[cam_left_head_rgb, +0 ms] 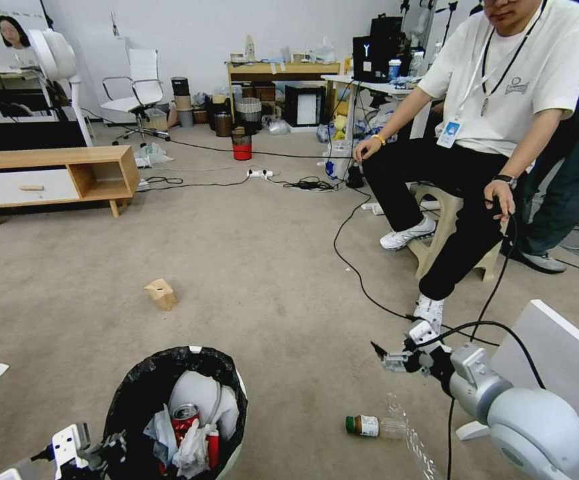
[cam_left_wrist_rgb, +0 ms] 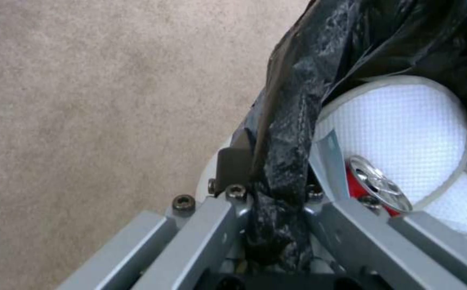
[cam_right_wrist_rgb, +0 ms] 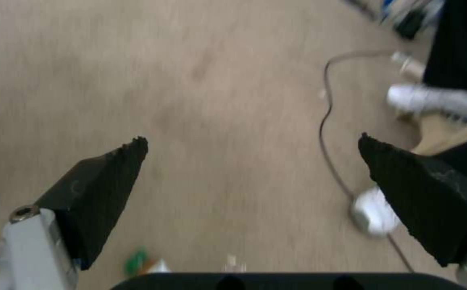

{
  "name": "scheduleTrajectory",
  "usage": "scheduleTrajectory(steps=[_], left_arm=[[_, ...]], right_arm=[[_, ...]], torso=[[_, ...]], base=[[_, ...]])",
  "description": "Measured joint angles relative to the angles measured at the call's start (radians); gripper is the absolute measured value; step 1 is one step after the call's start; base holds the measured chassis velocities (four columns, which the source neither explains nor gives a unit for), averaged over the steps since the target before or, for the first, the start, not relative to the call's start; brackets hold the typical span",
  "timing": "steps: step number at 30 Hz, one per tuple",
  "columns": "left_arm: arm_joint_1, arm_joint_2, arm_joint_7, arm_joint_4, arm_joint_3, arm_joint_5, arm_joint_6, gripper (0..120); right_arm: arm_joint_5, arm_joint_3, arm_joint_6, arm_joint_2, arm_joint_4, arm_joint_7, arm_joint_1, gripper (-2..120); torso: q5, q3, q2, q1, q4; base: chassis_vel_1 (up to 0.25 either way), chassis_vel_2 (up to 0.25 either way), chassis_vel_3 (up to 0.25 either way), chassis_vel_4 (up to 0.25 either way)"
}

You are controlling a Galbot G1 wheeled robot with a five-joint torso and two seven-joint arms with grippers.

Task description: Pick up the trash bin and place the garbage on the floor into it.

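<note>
Left pincer (cam_left_wrist_rgb: 276, 193) clamps my trash bin (cam_left_head_rgb: 226, 373) rim, half buried under black liner; right pincer (cam_right_wrist_rgb: 252, 177) gapes wide, empty.

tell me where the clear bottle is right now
In the head view the clear bottle lies on its side on the floor, to the right of the trash bin and just below the open right end effector.

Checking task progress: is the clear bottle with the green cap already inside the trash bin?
No. The bottle lies on the floor, apart from the trash bin and below the open right gripper.
</note>
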Motion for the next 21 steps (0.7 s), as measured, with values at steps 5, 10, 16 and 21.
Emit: scheduleTrajectory(steps=[5, 10, 16, 21], left_arm=[[-0.023, 0.002, 0.0, 0.021, 0.011, 0.0, 0.0, 2], [-0.033, 0.005, 0.0, 0.032, 0.013, -0.001, 0.0, 2], [-0.042, 0.005, 0.0, 0.049, 0.012, -0.002, 0.0, 2], [-0.047, 0.001, 0.0, 0.064, 0.01, -0.001, 0.0, 2]], right_arm=[[-0.013, -0.037, -0.118, -0.052, -0.08, -0.117, 0.006, 100], [-0.065, -0.055, -0.138, -0.053, -0.149, -0.234, 0.022, 100], [-0.18, -0.146, -0.121, -0.027, -0.285, -0.412, 0.099, 100], [-0.255, -0.235, -0.084, 0.008, -0.368, -0.488, 0.159, 100]], torso=[[0.0, 0.0, 0.0, 0.0, -0.0002], [0.0, 0.0, 0.0, 0.0, -0.0001], [0.0001, 0.0, 0.0, 0.0, 0.0], [0.0, 0.0, 0.0, 0.0, 0.0002]], base=[[0.0, 0.0, 0.0, 0.0], [0.0, 0.0, 0.0, 0.0], [0.0, 0.0, 0.0, 0.0], [0.0, 0.0, 0.0, 0.0]])
